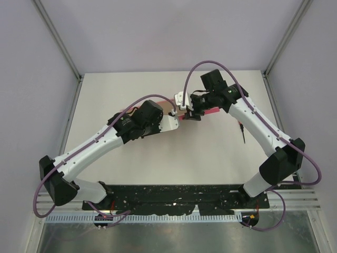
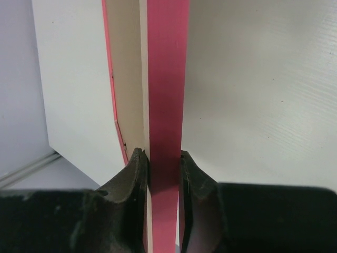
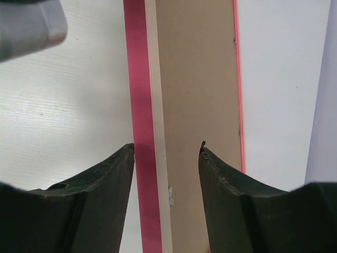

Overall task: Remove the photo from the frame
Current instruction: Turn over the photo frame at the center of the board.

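Left jaws pinch the frame point(image 2: 166, 79) edge; right jaws straddle it, gaping.

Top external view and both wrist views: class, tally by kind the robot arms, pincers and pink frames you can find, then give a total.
Robot arms: 2 (left arm, right arm)
Pincers: 2 (left pincer, right pincer)
Pink frames: 1 (pink frame)
Total: 5

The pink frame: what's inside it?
Only a plain brown backing board shows within the frame. Any photo would lie behind that board, hidden from every view.
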